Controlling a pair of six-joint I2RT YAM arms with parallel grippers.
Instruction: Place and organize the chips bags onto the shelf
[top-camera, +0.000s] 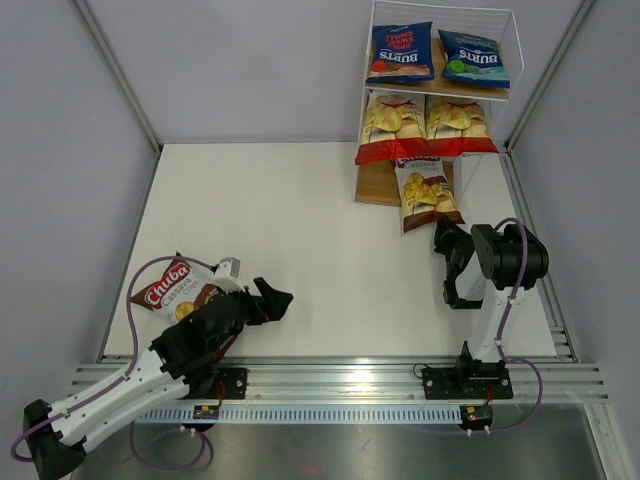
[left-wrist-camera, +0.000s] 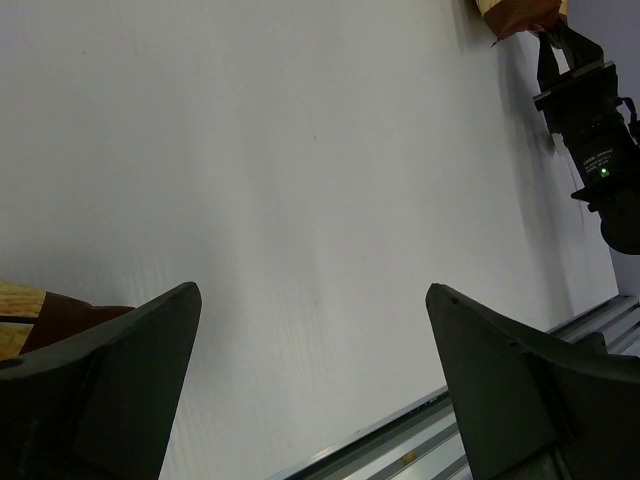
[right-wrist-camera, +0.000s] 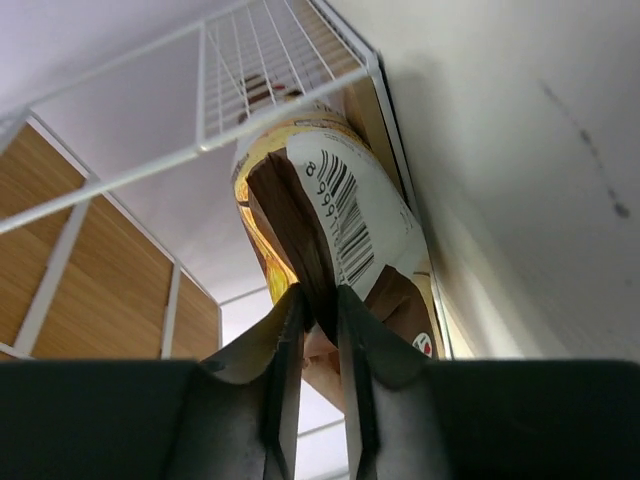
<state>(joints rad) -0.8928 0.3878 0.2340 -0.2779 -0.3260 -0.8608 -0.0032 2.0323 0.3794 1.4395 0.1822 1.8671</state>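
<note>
The shelf (top-camera: 505, 45) stands at the far right. Two blue Burts bags (top-camera: 401, 52) lie on its top tier and two red-and-white bags (top-camera: 392, 128) on the middle tier. A brown Chuba bag (top-camera: 428, 195) leans on the bottom tier. My right gripper (top-camera: 441, 230) is shut on its lower edge; the right wrist view shows the fingers (right-wrist-camera: 285, 340) pinching the bag's seam (right-wrist-camera: 300, 230). A second brown Chuba bag (top-camera: 172, 290) lies at the near left, partly under my left arm. My left gripper (top-camera: 277, 297) is open and empty to the bag's right.
The shelf's white wire frame (right-wrist-camera: 200, 150) and wooden tier (right-wrist-camera: 100, 270) are close around the held bag. Grey walls enclose the white table (top-camera: 300, 220). A metal rail (top-camera: 340, 378) runs along the near edge. In the left wrist view, the right arm (left-wrist-camera: 592, 130) shows far off.
</note>
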